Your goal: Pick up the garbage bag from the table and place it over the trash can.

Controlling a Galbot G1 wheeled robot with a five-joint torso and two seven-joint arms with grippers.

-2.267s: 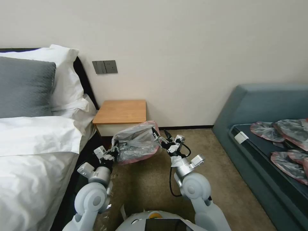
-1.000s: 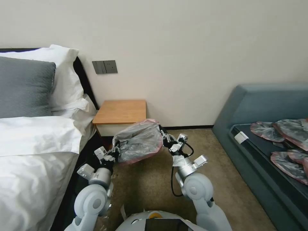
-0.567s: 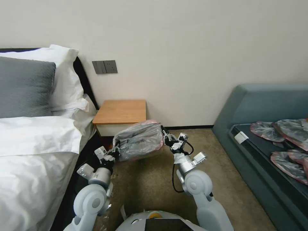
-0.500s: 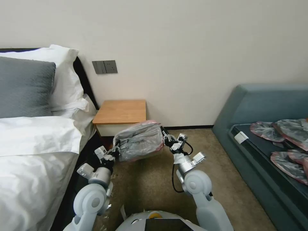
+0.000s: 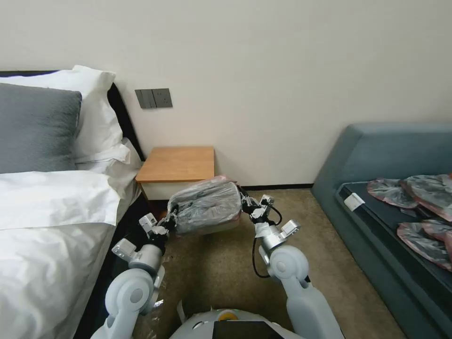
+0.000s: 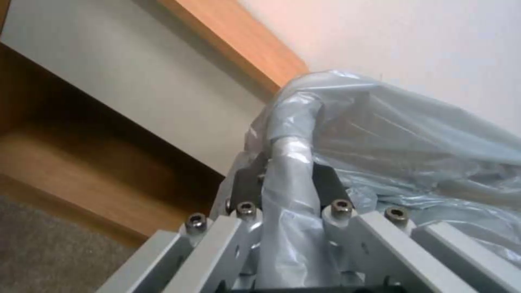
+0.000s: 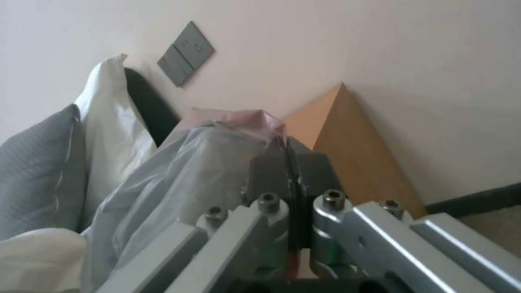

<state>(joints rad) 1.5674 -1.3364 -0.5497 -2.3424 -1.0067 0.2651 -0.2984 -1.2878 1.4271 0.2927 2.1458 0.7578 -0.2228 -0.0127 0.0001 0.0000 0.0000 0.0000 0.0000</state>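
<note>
The garbage bag (image 5: 205,206), crinkly grey plastic with a pinkish rim, is stretched between my two grippers, low in front of the table (image 5: 176,163). My left gripper (image 5: 172,219) is shut on the trash can's rim, through the bag (image 6: 287,179). My right gripper (image 5: 241,197) is shut on the pink rim (image 7: 290,162). A pale cream strip that looks like the trash can (image 5: 220,229) shows just under the bag's lower edge; the rest of the can is hidden by the bag.
A bed (image 5: 42,221) with white sheets and pillows runs along the left, close to my left arm. A blue-grey sofa (image 5: 376,160) on the right carries several flattened grey-pink bags (image 5: 414,193). Brown carpet (image 5: 221,273) lies open between them.
My right arm has moved a little and come down slightly. The bag's pink rim, earlier facing the camera along the bottom, has dropped almost out of sight, and the bag now looks flatter and more spread.
</note>
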